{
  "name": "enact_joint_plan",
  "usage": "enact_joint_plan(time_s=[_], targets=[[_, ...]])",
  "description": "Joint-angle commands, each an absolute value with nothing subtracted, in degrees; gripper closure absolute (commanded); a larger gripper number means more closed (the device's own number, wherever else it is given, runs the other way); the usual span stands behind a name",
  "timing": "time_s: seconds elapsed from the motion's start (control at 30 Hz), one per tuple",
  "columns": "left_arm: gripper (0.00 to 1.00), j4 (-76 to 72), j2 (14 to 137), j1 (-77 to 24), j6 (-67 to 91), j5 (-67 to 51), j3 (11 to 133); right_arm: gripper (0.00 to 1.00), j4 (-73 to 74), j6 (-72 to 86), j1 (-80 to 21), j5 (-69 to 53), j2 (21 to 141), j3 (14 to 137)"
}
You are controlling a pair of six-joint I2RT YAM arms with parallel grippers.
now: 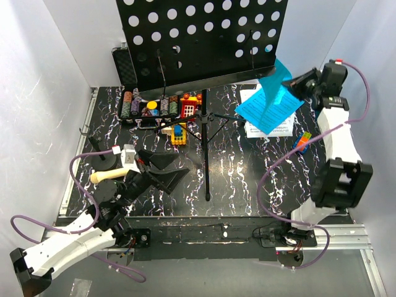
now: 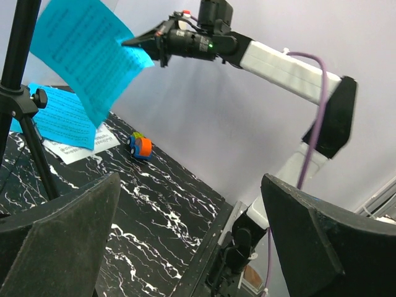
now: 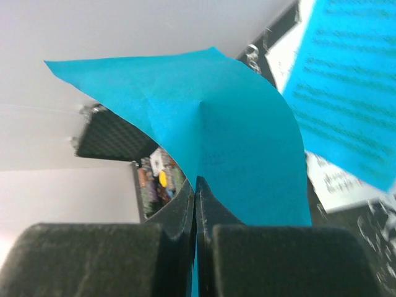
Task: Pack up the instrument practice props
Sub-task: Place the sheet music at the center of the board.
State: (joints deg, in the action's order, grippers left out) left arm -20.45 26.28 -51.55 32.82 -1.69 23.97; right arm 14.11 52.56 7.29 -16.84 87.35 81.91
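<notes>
- Top view: the stand is upright at the back centre of the desk, with its tripod legs spread on the surface.
- Top view: the right end effector is raised at the back right. It pinches the held page, which hangs curled and clear of the desk.
- Top view: the other pages lie flat beneath it on a white sheet, right of the stand. A toy sits just beside them.
- Top view: the mic lies near the left edge, just beside the mic stand.
- Top view: the left end effector is raised near the mic, spread wide and holding nothing. It is not touching the mic.
- Top view: the case stands open at the back left under the stand's plate, with blocks just right of it.
- Left wrist view: the left end effector's fingers are wide apart, with only bare desk between them.
- Left wrist view: across the desk, the right end effector grips one edge of the held page, in the air above the pages. The toy is near them, and the stand's pole is at the left.
- Right wrist view: the right fingers are pressed together on the edge of the held page, which bows upward from the pinch.
- Right wrist view: the pages lie at the upper right on the white sheet. The case is in the background.
</notes>
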Motion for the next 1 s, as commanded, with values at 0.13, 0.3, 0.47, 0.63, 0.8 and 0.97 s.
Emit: enact_joint_plan(time_s=[0.13,0.3,0.47,0.63,0.8,0.97], targets=[[0.02,-24.17,31.02,-51.59,30.41,-0.88,23.12,0.99,11.33,53.52,9.49,-21.18,104.39,99.32],[0.02,-25.05,35.15,-51.59,29.01,-0.97,23.11,0.99,9.93,53.44,11.25,-18.02,108.18,89.75],[0.02,-25.13,38.93,-51.59,27.95,-1.67,23.99,0.99,18.35,45.63,11.60,-13.37,113.81,92.89],[0.02,-28.03,43.32,-51.59,28.30,-2.28,24.08,0.99,27.49,41.32,12.30,-8.97,119.61,100.71],[0.02,-29.27,46.58,-51.59,29.27,-3.95,24.70,0.99,30.50,40.43,13.27,-8.00,122.87,104.06],[0.02,-29.09,47.55,-51.59,29.36,-3.69,24.96,0.99,35.41,39.02,14.06,-7.99,126.65,108.45]])
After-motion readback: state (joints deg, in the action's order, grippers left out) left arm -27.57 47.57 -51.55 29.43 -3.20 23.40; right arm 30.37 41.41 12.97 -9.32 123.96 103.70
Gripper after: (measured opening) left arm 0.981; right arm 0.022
